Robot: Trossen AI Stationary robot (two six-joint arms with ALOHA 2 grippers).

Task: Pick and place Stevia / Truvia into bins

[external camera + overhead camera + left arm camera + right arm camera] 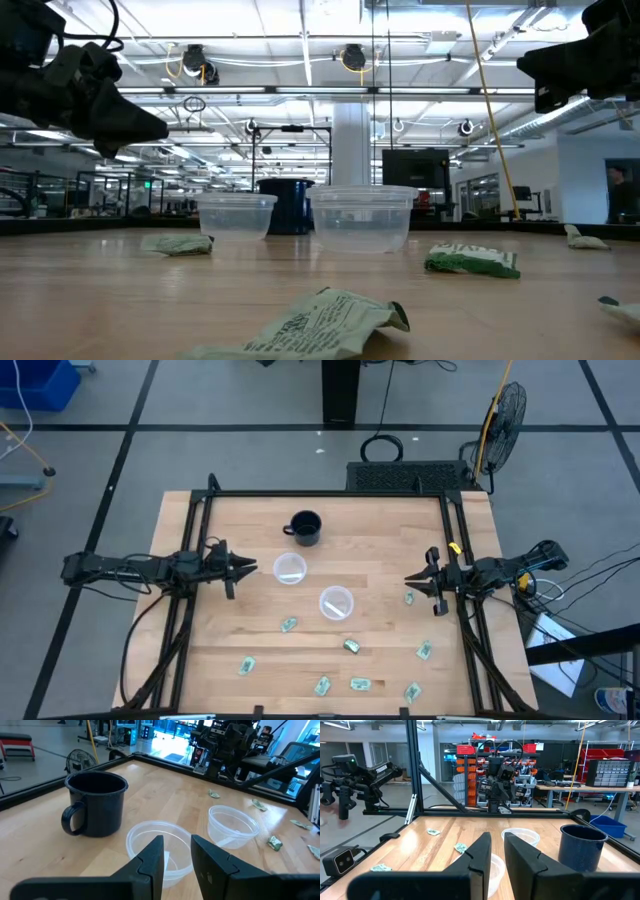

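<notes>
Both grippers' fingers slightly apart, holding nothing, above table

table (380, 630): pale wood planks showing a smooth, faintly glossy finish | bins (233, 825): clear thin plastic, rims looking whitish | mug (96, 802): dark, smooth, looking like enamelled metal, catching light | packets (310, 328): crinkled matt paper, green and white | fingers (151, 865): matt black plastic
</notes>
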